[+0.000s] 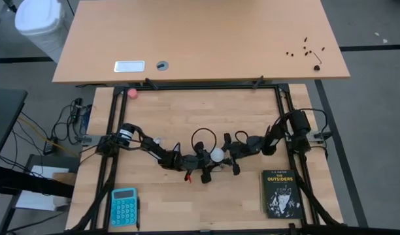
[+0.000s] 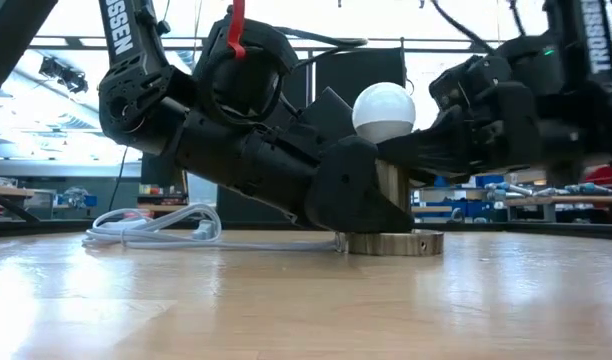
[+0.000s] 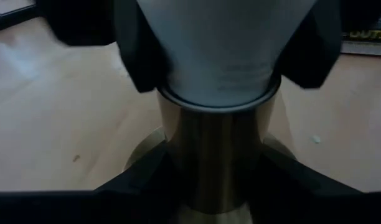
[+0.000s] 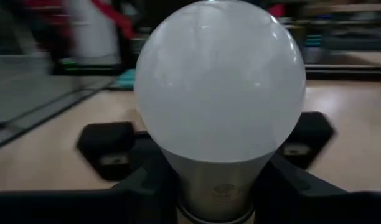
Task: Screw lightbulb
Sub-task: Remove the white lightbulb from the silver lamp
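Note:
The white lightbulb [image 2: 384,110] stands upright with its neck in the brass socket [image 2: 391,190], whose round base disc [image 2: 394,243] lies flat on the table's middle. My left gripper [image 1: 208,163] reaches in from the table's left and is shut on the socket's post. My right gripper [image 1: 227,155] reaches in level from the table's right and is shut on the lightbulb below its globe [image 4: 218,81]. The bulb's screw base is hidden inside the socket. My left gripper pinches the socket's upright brass post [image 3: 218,155] between its two fingers [image 3: 141,183], just under the socket's rim. The fingers come nearly level from the table's left. The socket stands upright with its base disc on the table. My right gripper pinches the lightbulb's tapering neck [image 4: 218,183] between its two fingers [image 4: 147,190], below the globe. The fingers come level from the table's right, across the bulb's axis. The bulb stands upright with its lower end in the socket.
A white cord [image 2: 156,228] lies coiled on the table behind the left arm. A black book [image 1: 280,193] lies at the near right, a blue calculator [image 1: 124,206] at the near left, a pink ball [image 1: 132,93] at the far left. A second table [image 1: 200,39] stands beyond.

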You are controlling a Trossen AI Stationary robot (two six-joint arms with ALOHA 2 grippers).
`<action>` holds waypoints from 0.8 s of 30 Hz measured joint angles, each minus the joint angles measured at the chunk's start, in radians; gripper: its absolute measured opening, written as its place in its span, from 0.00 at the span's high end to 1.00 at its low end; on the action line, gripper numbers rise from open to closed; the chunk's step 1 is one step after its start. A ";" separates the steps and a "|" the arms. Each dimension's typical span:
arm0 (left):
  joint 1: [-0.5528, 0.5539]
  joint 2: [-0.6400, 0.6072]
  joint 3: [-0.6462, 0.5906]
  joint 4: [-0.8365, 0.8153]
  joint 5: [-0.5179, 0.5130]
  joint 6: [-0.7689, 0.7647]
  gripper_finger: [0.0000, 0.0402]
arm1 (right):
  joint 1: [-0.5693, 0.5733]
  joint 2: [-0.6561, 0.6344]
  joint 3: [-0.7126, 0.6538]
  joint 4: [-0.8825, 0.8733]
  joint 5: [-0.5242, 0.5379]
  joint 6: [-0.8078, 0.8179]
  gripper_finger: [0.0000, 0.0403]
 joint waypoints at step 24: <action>0.006 0.001 0.000 -0.001 -0.019 0.012 0.51 | -0.027 -0.121 -0.113 -0.026 0.067 0.070 0.23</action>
